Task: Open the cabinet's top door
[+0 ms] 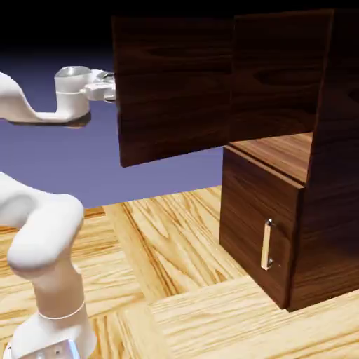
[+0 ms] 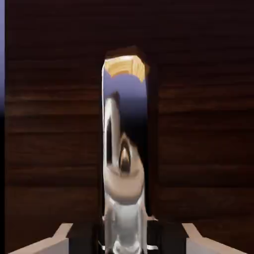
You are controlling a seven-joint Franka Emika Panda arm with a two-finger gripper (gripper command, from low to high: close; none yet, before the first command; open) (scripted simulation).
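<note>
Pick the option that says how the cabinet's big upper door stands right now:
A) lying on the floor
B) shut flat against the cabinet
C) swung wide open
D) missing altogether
C: the upper door sticks out well past the lower panel, and the shelf board inside the cabinet shows.

Desk (image 1: 168, 242): pale wood-grain surface, laid in patches with grain running in different directions
Desk, exterior view's right: 1 dark-brown wood-grain cabinet (image 1: 256, 224) standing upright
Desk, exterior view's left: 1 white robot arm (image 1: 59, 291), its base at the lower corner
</note>
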